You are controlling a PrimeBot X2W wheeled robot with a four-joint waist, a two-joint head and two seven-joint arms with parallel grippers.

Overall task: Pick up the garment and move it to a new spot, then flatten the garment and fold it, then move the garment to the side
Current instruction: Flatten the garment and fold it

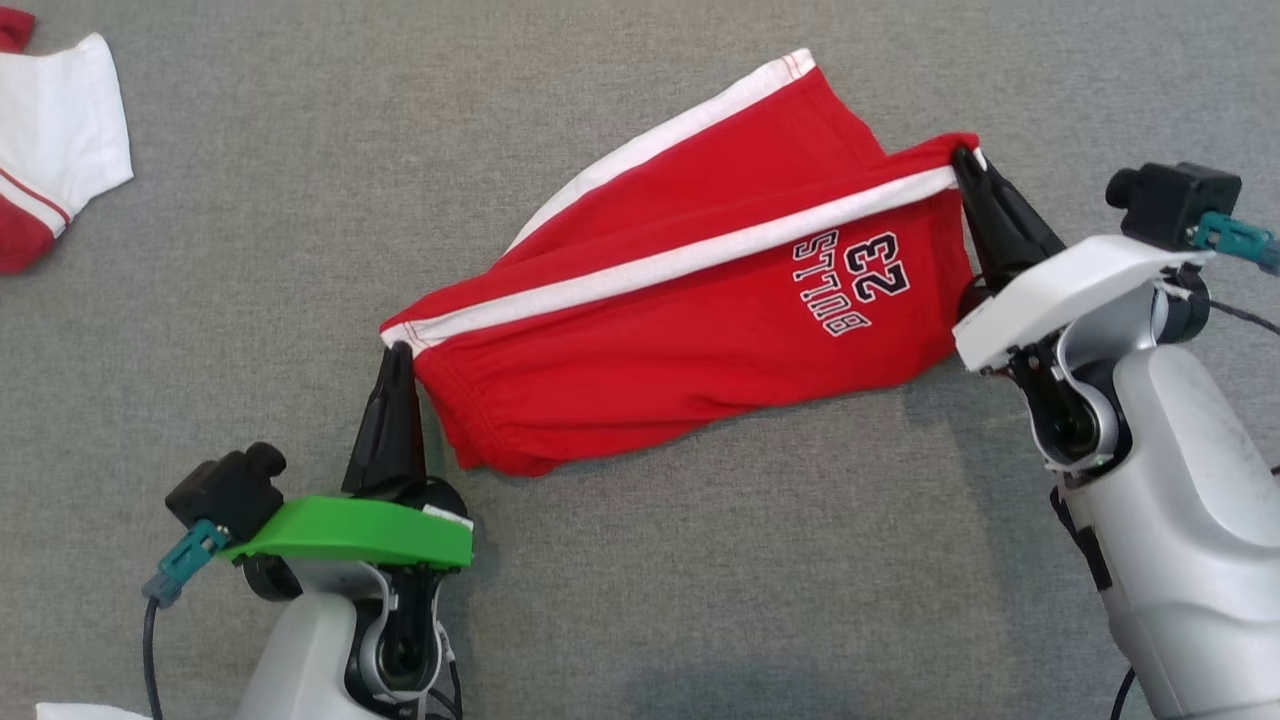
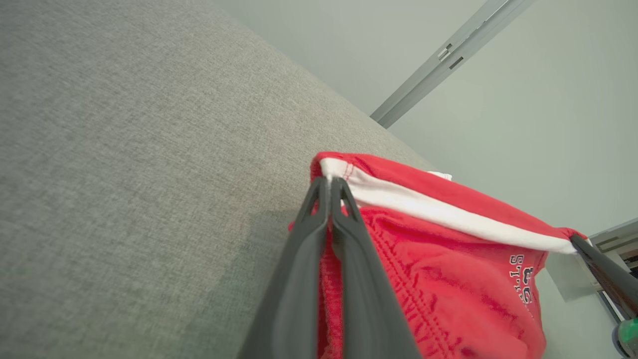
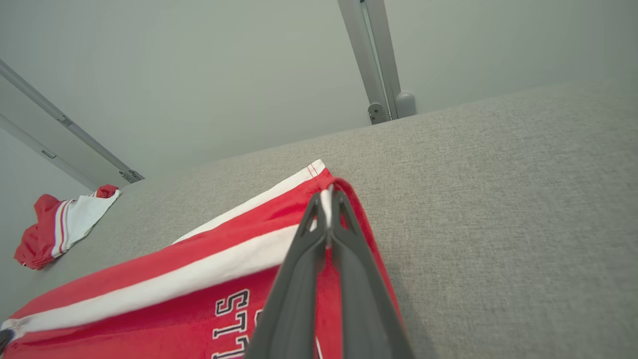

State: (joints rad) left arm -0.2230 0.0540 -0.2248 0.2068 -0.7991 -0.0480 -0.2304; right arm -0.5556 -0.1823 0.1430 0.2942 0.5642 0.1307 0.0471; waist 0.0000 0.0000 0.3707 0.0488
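Around our red shorts (image 1: 700, 300), held mid-table, the grey table (image 1: 640, 600) lies open on the near, left and right sides. Another red-and-white garment (image 1: 55, 150) sits at the far left. Our left tool (image 1: 398, 352) is pinched tight on the waistband corner and our right tool (image 1: 964, 158) on the hem corner. The cloth perhaps sags onto the table.

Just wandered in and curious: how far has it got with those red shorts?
Grabbing looks done: the left gripper and right gripper each pinch one end of the white stripe on the red shorts. In hand: holding them stretched between the two. Left: flattening, folding, moving aside; the cloth is rumpled.
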